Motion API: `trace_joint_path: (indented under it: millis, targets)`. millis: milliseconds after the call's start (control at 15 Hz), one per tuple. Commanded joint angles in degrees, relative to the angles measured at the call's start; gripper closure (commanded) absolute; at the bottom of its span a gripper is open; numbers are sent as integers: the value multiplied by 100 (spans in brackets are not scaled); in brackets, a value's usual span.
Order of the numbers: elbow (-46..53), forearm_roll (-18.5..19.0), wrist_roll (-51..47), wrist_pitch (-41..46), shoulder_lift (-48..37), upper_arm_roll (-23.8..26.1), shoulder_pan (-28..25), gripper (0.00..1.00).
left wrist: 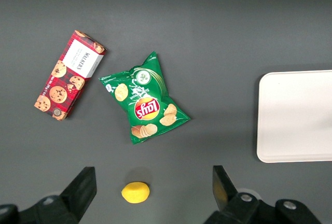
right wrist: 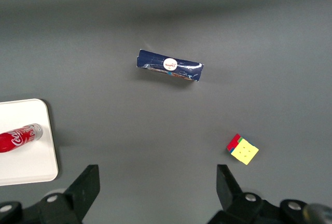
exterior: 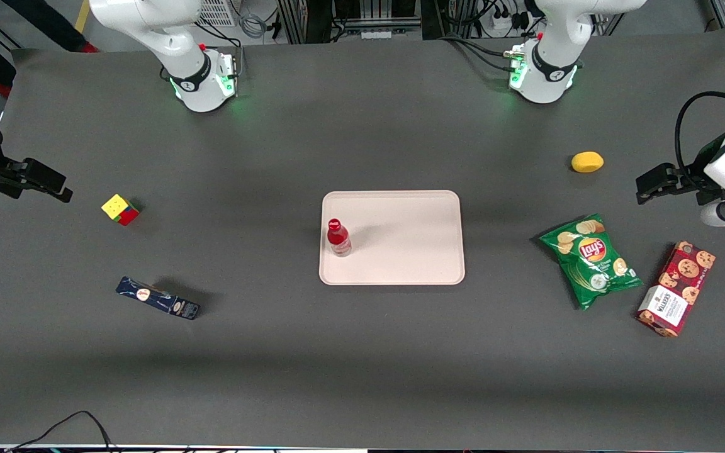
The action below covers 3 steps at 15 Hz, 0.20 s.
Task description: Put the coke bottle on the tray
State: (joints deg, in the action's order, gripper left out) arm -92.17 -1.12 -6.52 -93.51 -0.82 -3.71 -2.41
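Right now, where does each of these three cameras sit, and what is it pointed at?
Front view: high over the table, facing both arm bases; gripper open at the working arm's end.
Left wrist view: on the parked arm, looking down at chips, cookies, lemon.
Right wrist view: looking down at blue box, cube.
All share the tray; bottle stands on it.

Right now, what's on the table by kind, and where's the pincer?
Bottles: 1, coke bottle upright on the tray
Trays: 1
Boxes: 2, blue box, cookie box
Chip bags: 1
Puzzle cubes: 1
Lemons: 1
Total: 7
Pincer: open, empty, at the working arm's end.
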Motion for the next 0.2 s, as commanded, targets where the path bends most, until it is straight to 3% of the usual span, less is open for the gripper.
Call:
trace_joint_path:
  millis: [0,133]
  targets:
    - [-55,-134,195,-45,-49,-25,21,0]
    - [-55,-134,195,-27,-49,-25,21,0]
